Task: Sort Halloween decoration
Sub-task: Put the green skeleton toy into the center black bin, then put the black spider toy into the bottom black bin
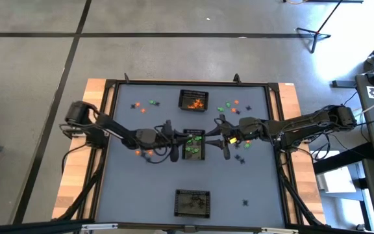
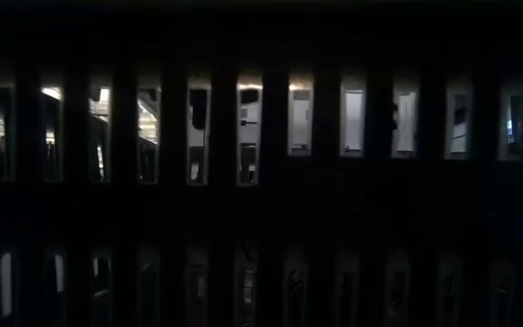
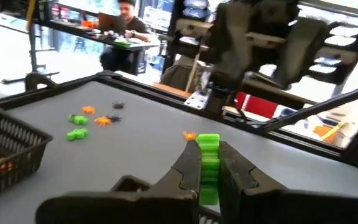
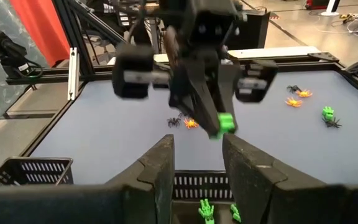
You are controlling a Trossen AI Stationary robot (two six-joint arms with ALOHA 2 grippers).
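My left gripper (image 1: 188,138) is shut on a green trinket (image 3: 208,144) and hangs over the middle black mesh basket (image 1: 194,151), which holds green trinkets (image 4: 206,211). The right wrist view shows the left gripper and its trinket (image 4: 224,122) from the front. My right gripper (image 4: 194,163) is open and empty at that basket's right rim (image 1: 211,138), facing the left gripper. Loose orange, green and black trinkets lie on the grey table at the far left (image 1: 145,104) and far right (image 1: 231,106). My left gripper pinches the green trinket (image 3: 209,163) between its two fingers (image 3: 190,163); part of it sticks out past the fingertips. The fingers point almost level from the table's left side. The trinket is lifted clear, above the middle basket.
A far basket (image 1: 193,101) holds orange trinkets. A near basket (image 1: 193,203) holds dark ones, and its mesh (image 2: 261,182) fills the low view. Orange trinkets (image 1: 139,153) lie by the left arm and black ones (image 1: 240,156) by the right arm. A person sits beyond the table (image 3: 124,28).
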